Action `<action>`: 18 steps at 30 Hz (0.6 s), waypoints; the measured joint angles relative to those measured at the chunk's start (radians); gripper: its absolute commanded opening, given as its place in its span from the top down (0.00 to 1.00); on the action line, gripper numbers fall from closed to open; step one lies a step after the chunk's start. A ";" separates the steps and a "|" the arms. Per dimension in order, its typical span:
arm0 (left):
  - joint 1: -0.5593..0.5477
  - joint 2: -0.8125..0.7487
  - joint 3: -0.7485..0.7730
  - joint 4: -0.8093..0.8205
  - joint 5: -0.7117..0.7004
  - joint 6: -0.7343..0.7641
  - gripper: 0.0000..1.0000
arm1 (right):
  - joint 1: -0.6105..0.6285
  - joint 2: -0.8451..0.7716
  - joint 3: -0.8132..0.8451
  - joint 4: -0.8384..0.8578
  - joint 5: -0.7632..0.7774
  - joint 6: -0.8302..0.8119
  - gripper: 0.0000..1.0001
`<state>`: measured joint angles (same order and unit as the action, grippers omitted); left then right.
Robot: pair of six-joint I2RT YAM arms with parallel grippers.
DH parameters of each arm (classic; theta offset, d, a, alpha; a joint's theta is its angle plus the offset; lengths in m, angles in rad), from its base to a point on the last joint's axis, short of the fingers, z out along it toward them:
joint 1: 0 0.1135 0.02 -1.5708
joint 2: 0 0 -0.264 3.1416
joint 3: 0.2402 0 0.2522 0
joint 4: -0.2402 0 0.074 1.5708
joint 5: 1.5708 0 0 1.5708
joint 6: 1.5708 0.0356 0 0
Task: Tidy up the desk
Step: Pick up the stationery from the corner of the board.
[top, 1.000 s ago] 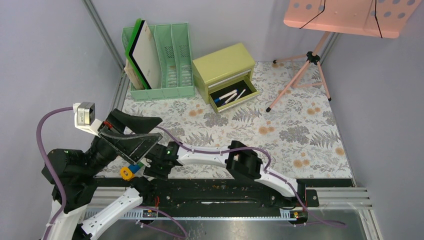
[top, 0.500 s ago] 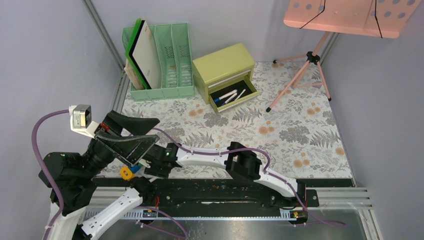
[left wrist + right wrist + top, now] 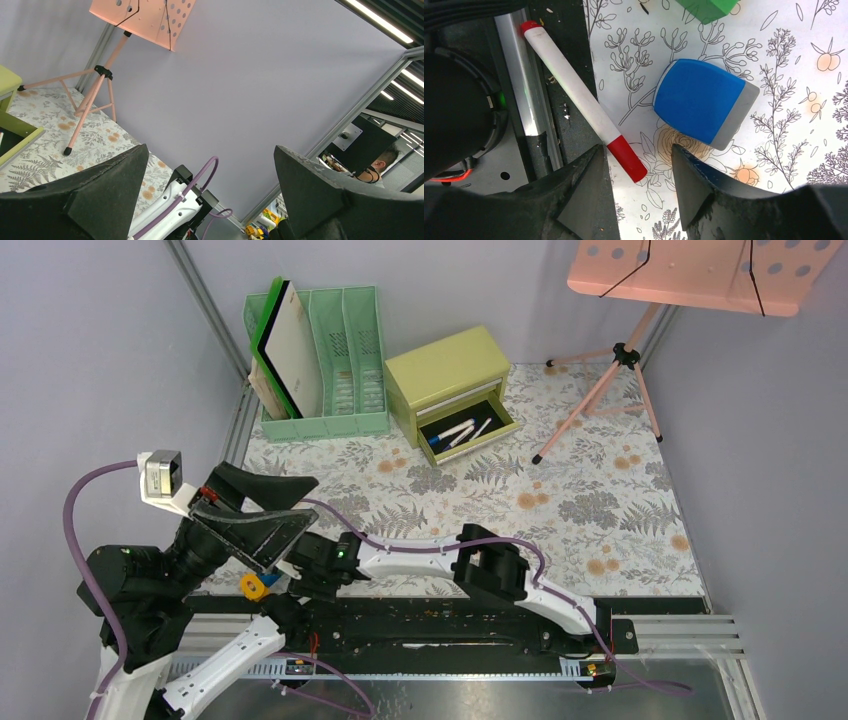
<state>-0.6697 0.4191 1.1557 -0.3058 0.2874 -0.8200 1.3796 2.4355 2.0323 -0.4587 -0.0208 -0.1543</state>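
marker [image 3: 574, 97] across desk [image 3: 784, 60] edge, eraser [image 3: 699, 100] near (apart)

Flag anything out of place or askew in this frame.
The red-capped marker lies slanted at the near edge, mostly on the black edge strip, only one end on the desk. A blue eraser sits loose beside it. The chest's drawer stands open with pens inside.

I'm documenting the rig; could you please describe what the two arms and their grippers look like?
The left arm and right arm have white links between black joint housings, each trailed by a purple cable. A grey camera sits on a white bracket at the left wrist. The left gripper and right gripper have matte black, wedge-shaped fingers. A green light glows near the right wrist.
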 measured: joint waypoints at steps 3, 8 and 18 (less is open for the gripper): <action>0.000 -0.003 0.000 0.000 -0.003 0.000 0.01 | 0.002 0.004 0.007 -0.003 -0.005 0.000 0.48; 0.000 -0.014 0.000 -0.002 -0.011 0.001 0.01 | 0.013 0.039 0.064 -0.007 -0.017 -0.006 0.61; 0.000 -0.021 0.000 -0.018 -0.031 0.008 0.01 | 0.021 -0.036 -0.102 0.122 0.031 -0.037 0.86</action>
<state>-0.6693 0.3981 1.1557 -0.3233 0.2569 -0.8116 1.4010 2.3997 1.9305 -0.3367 0.0105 -0.1917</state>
